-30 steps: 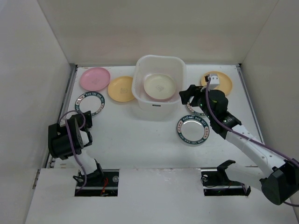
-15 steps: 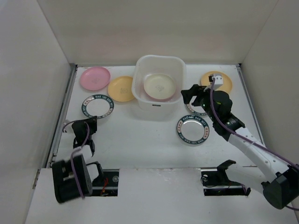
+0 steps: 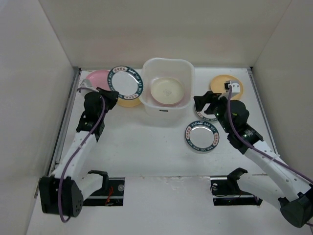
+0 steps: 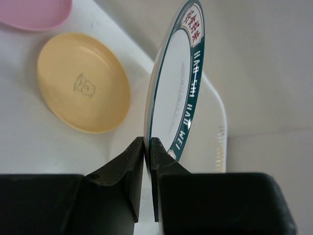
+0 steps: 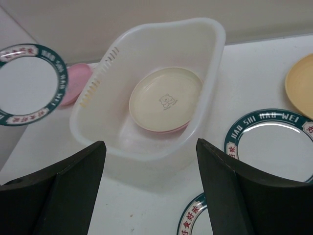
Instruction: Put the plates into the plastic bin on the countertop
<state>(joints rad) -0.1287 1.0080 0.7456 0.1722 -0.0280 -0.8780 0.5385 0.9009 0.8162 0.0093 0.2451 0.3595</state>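
My left gripper (image 3: 108, 96) is shut on the rim of a green-rimmed white plate (image 3: 125, 81), held off the countertop (image 3: 146, 142) just left of the plastic bin (image 3: 166, 61). In the left wrist view the plate (image 4: 182, 93) stands edge-on, pinched between the jaws of the left gripper (image 4: 147, 147). In the bin a cream plate (image 3: 167, 90) lies on a pink one. My right gripper (image 3: 203, 103) hangs open and empty right of the bin, above a second green-rimmed plate (image 5: 274, 147). A third green-rimmed plate (image 3: 201, 136) lies in front of the bin.
A pink plate (image 3: 97, 78) and a yellow-orange plate (image 4: 83, 90) lie left of the bin, partly under the held plate. Another yellow-orange plate (image 3: 221, 83) lies at the back right. White walls close in the countertop on three sides.
The left gripper shut on the green-rimmed plate at the left, lifted it and carried it back and right to the bin's left side. The right gripper drifted slightly right.
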